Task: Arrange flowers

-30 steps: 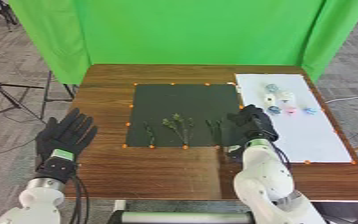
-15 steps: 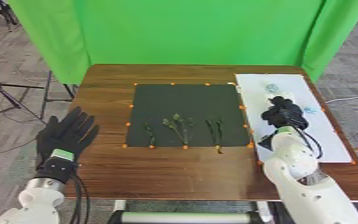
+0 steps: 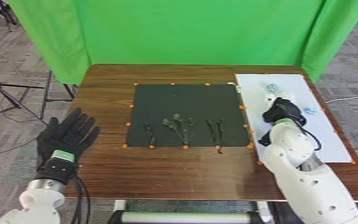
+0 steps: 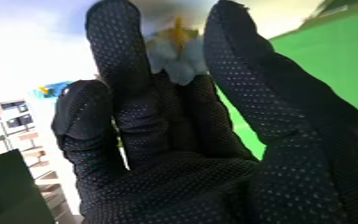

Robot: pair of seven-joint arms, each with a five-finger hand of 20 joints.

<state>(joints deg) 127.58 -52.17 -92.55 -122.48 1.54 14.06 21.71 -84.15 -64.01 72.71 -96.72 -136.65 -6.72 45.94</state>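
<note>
Brown wooden desk (image 3: 171, 172): black-gloved right hand (image 3: 284, 111), shifted over white rectangular sheet (image 3: 327, 141), grip indeterminable; black-gloved left hand (image 3: 60, 140), spread, over left edge.

Light is bright, with apparent wrist-view glare.

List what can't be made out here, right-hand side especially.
- Head view: what lies on the white sheet beneath the right hand; glove covers it.
- Right wrist view: whether the pale blue flower is gripped; glove hides its lower part.
- Head view: buds or leaves on the green sprigs; too small.
</note>
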